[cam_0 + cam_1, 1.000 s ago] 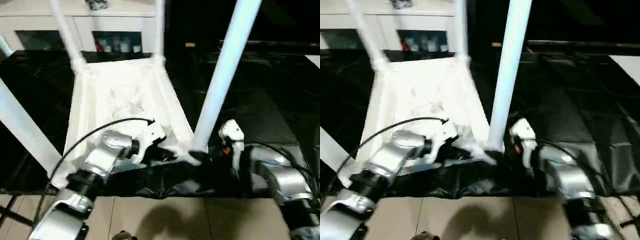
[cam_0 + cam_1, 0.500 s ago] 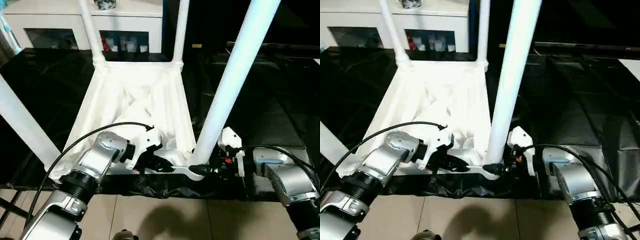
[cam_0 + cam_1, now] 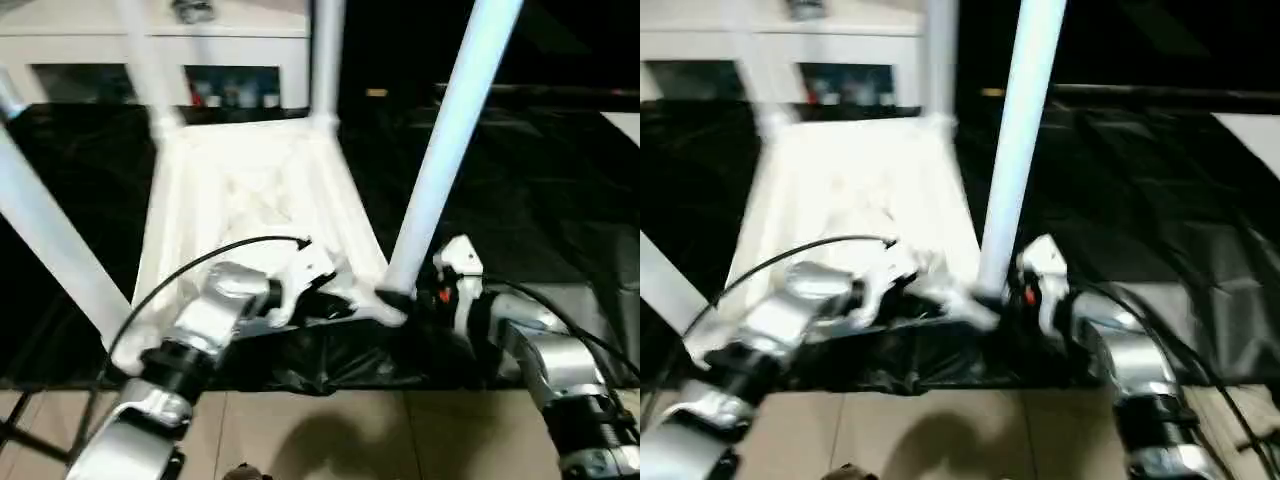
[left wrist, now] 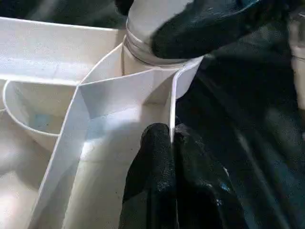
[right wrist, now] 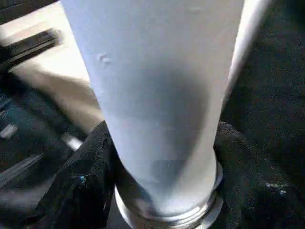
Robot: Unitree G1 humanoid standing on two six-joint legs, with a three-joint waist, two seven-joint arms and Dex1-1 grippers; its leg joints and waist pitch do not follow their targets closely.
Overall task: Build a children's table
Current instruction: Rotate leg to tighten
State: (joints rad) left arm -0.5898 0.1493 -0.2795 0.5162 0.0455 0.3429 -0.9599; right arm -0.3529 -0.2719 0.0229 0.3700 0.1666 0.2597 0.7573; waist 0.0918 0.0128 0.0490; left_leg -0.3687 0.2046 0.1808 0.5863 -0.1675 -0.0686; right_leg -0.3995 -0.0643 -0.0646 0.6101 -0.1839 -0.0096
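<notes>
— Where did we have the children's table (image 3: 255, 190) at that moment?

— Upside down on the black sheet (image 3: 520, 190), its top lying flat with the ribbed underside facing up and legs rising from the corner sockets. The near right leg (image 3: 445, 130) stood in the socket at the top's near right corner, close to the sheet's near edge. A white cabinet (image 3: 150, 60) stood beyond the far edge.

— And our tools?

— Our right tool (image 5: 157, 181) was closed around the base of that leg, one black finger on each side of it just above the silver collar where it enters the socket. Our left tool (image 4: 171, 143) pinched the thin rim wall of the top right beside the same socket, one finger inside the wall and one outside.

— How did we judge it would handle?

— Light, hollow plastic, stiff enough to keep its shape, but smooth and probably slippery on a round tapered leg. Low on the leg seemed the right hold for turning or pressing it home; the thin rim could flex, so it served best only to steady the top.

— And the arms?

— Both forearms reached forward and low, converging on that corner, the left from the rim side, the right from outside the top.
</notes>
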